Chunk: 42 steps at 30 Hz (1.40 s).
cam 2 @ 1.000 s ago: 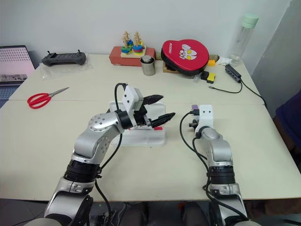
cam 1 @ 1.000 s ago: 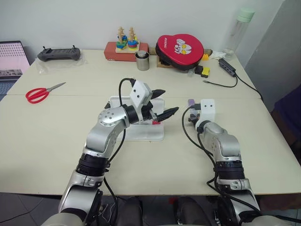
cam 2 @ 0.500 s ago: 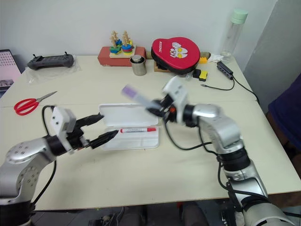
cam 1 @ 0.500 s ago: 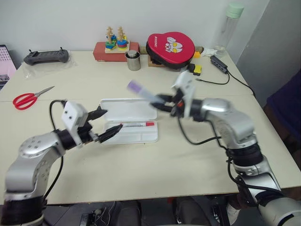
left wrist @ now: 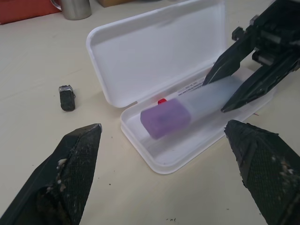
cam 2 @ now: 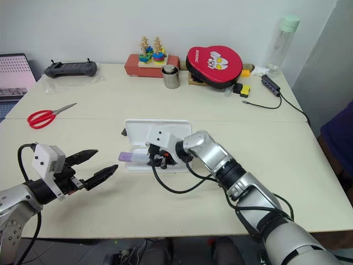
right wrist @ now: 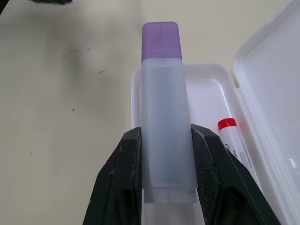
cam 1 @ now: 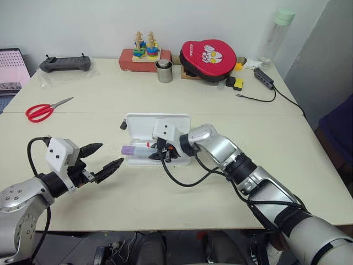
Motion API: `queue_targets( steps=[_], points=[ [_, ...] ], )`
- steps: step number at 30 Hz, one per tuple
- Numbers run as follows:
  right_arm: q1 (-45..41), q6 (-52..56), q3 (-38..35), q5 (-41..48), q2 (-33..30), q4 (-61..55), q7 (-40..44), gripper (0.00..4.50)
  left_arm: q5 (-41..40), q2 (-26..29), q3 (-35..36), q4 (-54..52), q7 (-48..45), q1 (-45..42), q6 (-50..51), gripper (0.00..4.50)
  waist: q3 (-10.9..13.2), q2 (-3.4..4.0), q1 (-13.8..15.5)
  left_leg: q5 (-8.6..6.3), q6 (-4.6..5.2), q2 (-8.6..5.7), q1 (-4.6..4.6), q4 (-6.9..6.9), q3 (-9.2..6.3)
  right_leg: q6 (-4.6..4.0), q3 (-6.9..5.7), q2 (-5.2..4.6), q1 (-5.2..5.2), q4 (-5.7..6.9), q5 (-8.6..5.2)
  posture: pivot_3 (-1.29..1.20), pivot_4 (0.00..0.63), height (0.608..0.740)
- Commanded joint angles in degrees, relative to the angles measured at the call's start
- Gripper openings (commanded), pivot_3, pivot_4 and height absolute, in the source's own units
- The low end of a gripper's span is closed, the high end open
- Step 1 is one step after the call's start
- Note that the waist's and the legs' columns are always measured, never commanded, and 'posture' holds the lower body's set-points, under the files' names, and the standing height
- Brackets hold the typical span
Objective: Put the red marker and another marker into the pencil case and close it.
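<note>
1. The right gripper (left wrist: 236, 77) is pinching the lavender marker (right wrist: 164, 112) between its two fingers, holding it low over the tray of the pencil case (cam 1: 157, 124).
2. The pencil case is lying with its lid open mid-table, towards the near edge.
3. The red marker (right wrist: 230, 136) is lying inside it, partly hidden behind the lavender marker.
4. The left gripper (cam 1: 102, 160) is hanging with its fingers spread and empty, near the table's front edge.

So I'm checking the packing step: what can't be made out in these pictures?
- The red marker: mostly hidden behind the lavender marker in the left wrist view.
- Whether the lavender marker touches the pencil case floor: not clear in any view.
- Small dark object beside the case: too small to identify.
</note>
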Motion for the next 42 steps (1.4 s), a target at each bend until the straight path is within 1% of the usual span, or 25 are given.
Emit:
queue_targets(
  steps=[1, 7, 9, 10, 14, 15, 19, 21, 23, 27, 30, 34, 42],
  points=[
    [-1.34, -3.78, -0.35, -1.95, 0.82, 2.08, 2.44, 1.1, -1.42, 0.0, 2.27, -3.16, 1.29, 0.73, 0.2, 4.5, 0.0, 0.01, -0.01, 0.0, -0.01, 0.0, 0.0, -0.01, 0.0, 0.0, 0.0, 0.0, 0.0, 0.0, 0.0, 0.0, 0.15, 0.74],
    [-1.86, -6.16, -1.31, -4.0, 1.53, 5.53, 3.4, 1.1, -1.79, -0.26, 1.76, -4.05, 2.77, 0.68, 0.68, 4.5, 0.0, 0.0, -0.21, -0.01, -0.01, 0.0, 0.02, -0.01, 0.0, 0.0, 0.0, 0.0, 0.0, 0.01, 0.0, 0.0, 0.15, 0.74],
    [-2.21, -6.53, -2.39, -4.0, 1.88, 5.94, 3.36, 1.8, -2.48, -0.68, 1.78, -3.68, 3.8, -0.31, 1.2, 4.5, 0.0, 0.0, -0.2, 0.0, -0.01, 0.0, 0.03, 0.0, 0.01, 0.01, 0.0, 0.0, 0.01, 0.01, 0.0, 0.0, 0.15, 0.74],
    [-2.53, -6.6, -3.28, -3.79, 2.08, 5.92, 3.28, 1.88, -3.13, -1.04, 2.06, -2.92, 4.95, -1.71, 1.81, 4.5, 0.0, -0.01, -0.2, 0.0, -0.01, 0.0, 0.03, 0.0, 0.01, 0.01, 0.01, 0.0, 0.01, 0.01, 0.0, 0.0, 0.15, 0.74],
    [-3.39, -6.18, -5.79, -3.07, 2.49, 4.57, 3.73, 2.81, -4.55, -1.31, 2.98, 0.08, 7.92, -6.27, 3.05, 4.5, 0.0, -0.01, -0.02, 0.0, -0.01, 0.01, 0.02, 0.03, -0.05, 0.02, -0.05, 0.03, 0.01, 0.03, 0.01, 0.0, 0.15, 0.74],
    [-3.76, -5.79, -6.55, -2.69, 2.45, 3.74, 3.99, 2.99, -3.96, -1.03, 2.8, 1.71, 8.62, -7.69, 2.97, 4.5, 0.0, -0.01, -0.07, 0.0, -0.01, 0.01, 0.02, 0.03, -0.04, 0.02, -0.03, 0.03, 0.02, 0.03, 0.01, 0.0, 0.15, 0.74],
    [-4.44, -4.8, -10.56, 0.0, 2.64, -0.6, 4.66, 3.93, -0.64, -0.02, 0.48, 7.55, 11.99, -12.49, 3.28, 4.5, 0.0, -0.01, -0.27, 0.0, -0.01, 0.0, 0.01, 0.02, -0.03, 0.02, -0.03, 0.03, 0.01, 0.03, 0.01, 0.0, 0.15, 0.74],
    [-4.32, -1.43, -15.16, 5.69, 2.57, -8.77, 5.75, 4.41, 2.73, 0.71, -2.92, 12.46, 13.54, -15.62, 3.71, 4.5, 0.02, 0.01, -0.14, 0.0, -0.01, 0.0, -0.01, 0.01, -0.05, 0.02, -0.06, 0.03, 0.01, 0.04, 0.01, 0.0, 0.15, 0.74],
    [-4.5, 1.67, -18.98, 9.18, 2.46, -14.88, 3.82, 4.41, 5.45, 0.7, -5.29, 17.46, 14.87, -18.62, 3.4, 4.5, 0.03, 0.02, 0.06, 0.0, -0.01, -0.01, -0.04, 0.01, -0.09, 0.02, -0.08, 0.03, 0.01, 0.04, 0.01, 0.0, 0.15, 0.74],
    [-4.49, 6.06, -23.19, 10.65, 1.07, -21.38, -1.91, 4.41, 8.73, -0.48, -9.87, 26.15, 13.77, -24.82, 0.42, 4.5, -0.02, -0.05, 0.32, -0.01, -0.02, -0.02, -0.04, 0.01, -0.11, 0.02, -0.11, 0.03, 0.02, 0.04, 0.01, 0.0, 0.15, 0.74],
    [-3.83, 6.79, -23.96, 9.33, -0.57, -23.13, -5.82, 4.41, 11.09, -1.94, -13.51, 33.34, 12.61, -30.46, -2.22, 4.5, -0.03, -0.06, 0.88, -0.01, -0.02, -0.03, -0.04, 0.02, -0.13, 0.02, -0.15, 0.02, 0.02, 0.04, 0.01, 0.0, 0.15, 0.74],
    [-2.57, 7.31, -24.76, 9.09, -2.13, -23.64, -9.73, 4.41, 15.72, -5.03, -18.31, 46.31, 12.09, -39.16, -7.22, 4.5, -0.03, -0.08, 0.92, 0.0, -0.02, -0.05, -0.06, 0.06, -0.11, 0.05, -0.12, 0.02, 0.03, 0.04, 0.04, 0.0, 0.15, 0.74],
    [-0.3, 10.19, -24.65, 10.34, -4.46, -28.26, -12.57, 4.41, 21.47, -8.69, -22.34, 64.46, 12.32, -49.64, -13.74, 4.5, -0.03, -0.06, 0.59, 0.0, 0.0, -0.07, -0.16, 0.02, -0.13, 0.06, -0.15, 0.02, -0.04, 0.06, 0.06, 0.0, 0.15, 0.74]
  ],
)
